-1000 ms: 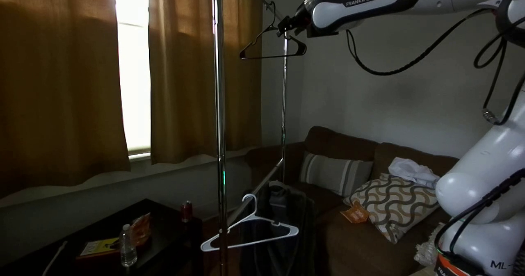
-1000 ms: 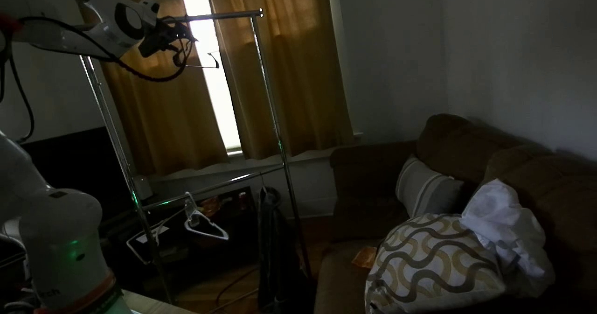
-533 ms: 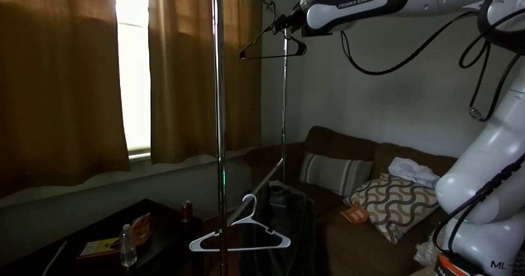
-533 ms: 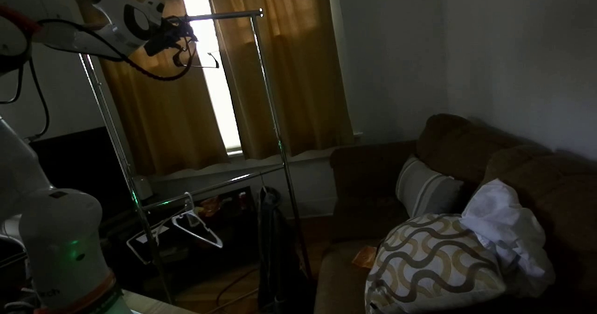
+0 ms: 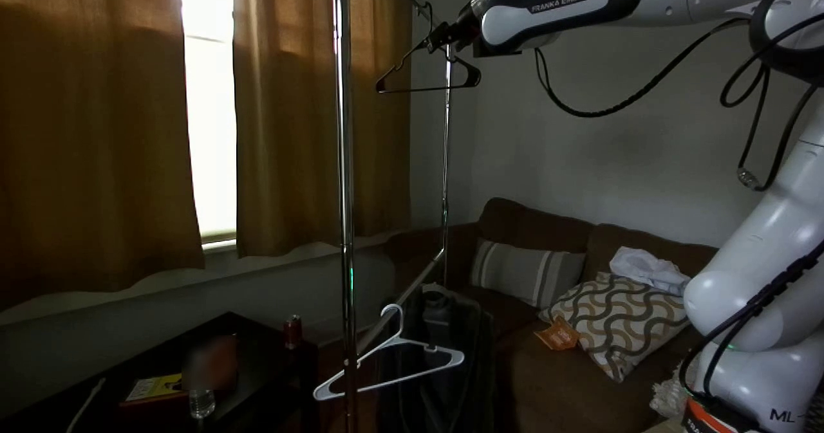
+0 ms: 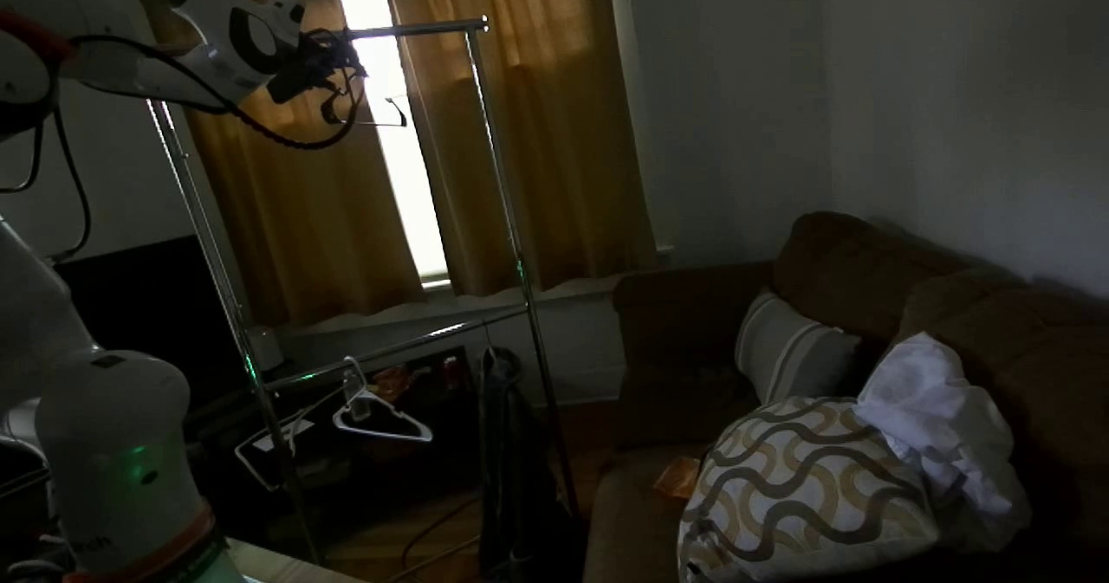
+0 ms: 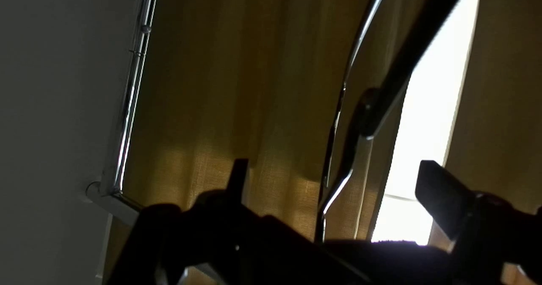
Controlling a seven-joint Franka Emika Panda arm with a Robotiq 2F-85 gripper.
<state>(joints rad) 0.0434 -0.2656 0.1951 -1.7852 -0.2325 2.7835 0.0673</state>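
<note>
Black against the mustard curtains (image 5: 290,118), a hanger (image 5: 425,89) dangles from the top rail (image 6: 424,27) of the chrome rack (image 5: 346,195). Right up by it, as I see from here, the robot's gripper (image 7: 334,164) is unclenched, its fingers spread well apart; seen from the wrist, part of the hanger runs between them, though I can't tell whether they touch. Below, a white hanger (image 5: 396,341) hangs on the lower bar (image 5: 418,280) near a dark garment (image 5: 444,401) and a brown couch (image 5: 534,381).
</note>
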